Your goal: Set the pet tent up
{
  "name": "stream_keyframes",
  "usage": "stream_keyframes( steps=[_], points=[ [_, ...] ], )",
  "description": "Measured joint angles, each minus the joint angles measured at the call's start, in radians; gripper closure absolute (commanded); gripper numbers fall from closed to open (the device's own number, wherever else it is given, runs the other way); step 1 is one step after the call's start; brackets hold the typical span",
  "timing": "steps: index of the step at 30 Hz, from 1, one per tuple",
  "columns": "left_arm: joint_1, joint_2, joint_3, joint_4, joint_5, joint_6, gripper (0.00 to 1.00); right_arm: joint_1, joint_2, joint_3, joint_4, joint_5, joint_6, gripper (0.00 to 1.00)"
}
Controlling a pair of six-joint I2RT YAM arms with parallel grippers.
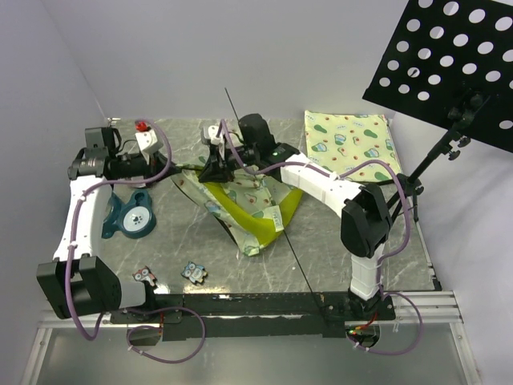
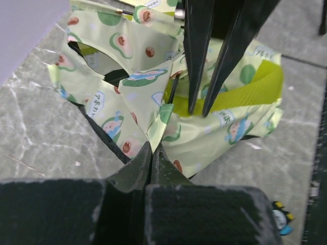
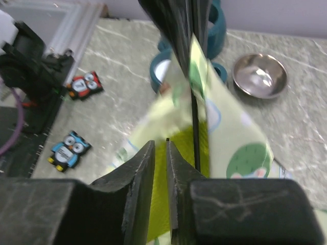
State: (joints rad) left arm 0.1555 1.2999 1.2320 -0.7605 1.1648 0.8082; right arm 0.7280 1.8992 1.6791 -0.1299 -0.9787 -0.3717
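Note:
The pet tent (image 1: 244, 204) lies crumpled at mid-table: cream-green avocado-print fabric, a lime panel (image 2: 255, 87) and a black base edge. My left gripper (image 2: 152, 147) is shut, and a fold of the tent's printed fabric runs into its tips at the tent's left side. My right gripper (image 3: 160, 143) hovers just above the lime panel, jaws a narrow gap apart with nothing between them. A thin black pole (image 3: 194, 127) runs past the outer side of its right finger. In the top view the pole (image 1: 296, 257) crosses the tent diagonally toward the near edge.
A flat avocado-print mat (image 1: 349, 144) lies at the back right. Left of the tent sit a teal holder (image 1: 132, 216) and a steel bowl (image 3: 259, 75). Two owl figures (image 1: 144, 277) (image 1: 193, 273) lie near the front edge. A black perforated stand (image 1: 449, 56) overhangs the right.

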Motion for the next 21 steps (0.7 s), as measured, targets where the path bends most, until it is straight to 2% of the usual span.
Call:
stream_keyframes(
  steps=[5,9,16,21],
  points=[
    [0.0,0.034,0.091,-0.123,0.028,-0.029,0.99,0.0,-0.019,-0.069,0.044,0.052,-0.047,0.76],
    [0.001,0.04,0.103,-0.185,0.032,-0.049,0.99,0.0,-0.046,-0.1,0.103,0.074,-0.063,0.75],
    [0.001,0.032,0.099,-0.182,0.031,-0.125,0.99,0.0,-0.104,-0.134,0.217,0.08,-0.068,0.75],
    [0.001,0.032,0.099,-0.183,0.031,-0.139,0.99,0.0,-0.106,-0.134,0.226,0.074,-0.077,0.76]
  ],
)
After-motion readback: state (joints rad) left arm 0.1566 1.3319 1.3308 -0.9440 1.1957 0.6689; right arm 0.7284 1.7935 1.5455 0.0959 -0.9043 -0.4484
